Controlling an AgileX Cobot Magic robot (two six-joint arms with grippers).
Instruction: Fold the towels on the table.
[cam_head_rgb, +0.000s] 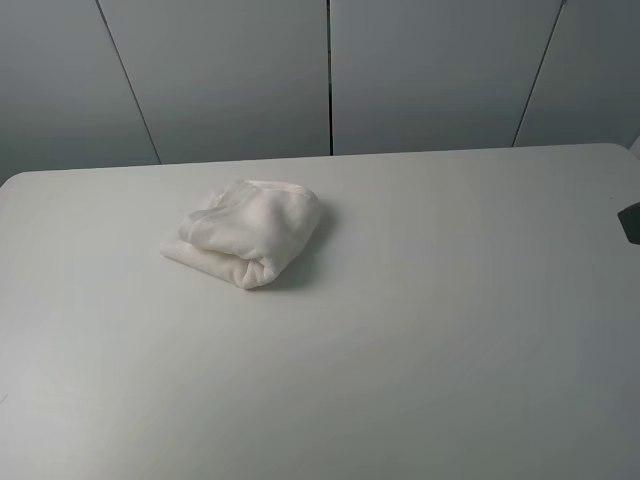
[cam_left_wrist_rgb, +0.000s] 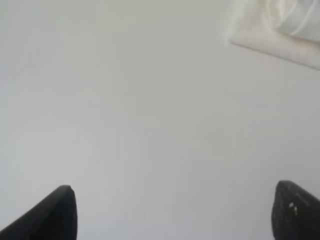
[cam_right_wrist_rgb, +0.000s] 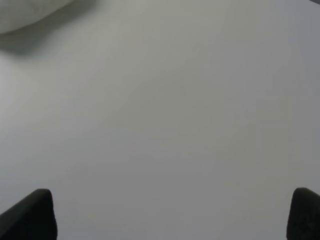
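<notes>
From the high cam the white towel (cam_head_rgb: 245, 232) sits bunched in a loose lump on the white surface (cam_head_rgb: 420, 330), left of middle and toward the far edge, grey panelled wall (cam_head_rgb: 330, 75) behind. No label or writing I can make out on it. Left wrist cam: left claw (cam_left_wrist_rgb: 172, 212) spread wide, nothing in it, towel corner (cam_left_wrist_rgb: 280, 27) well off from the tips. Right wrist cam: right claw (cam_right_wrist_rgb: 172, 215) also wide and empty, towel edge (cam_right_wrist_rgb: 25, 12) barely in shot
</notes>
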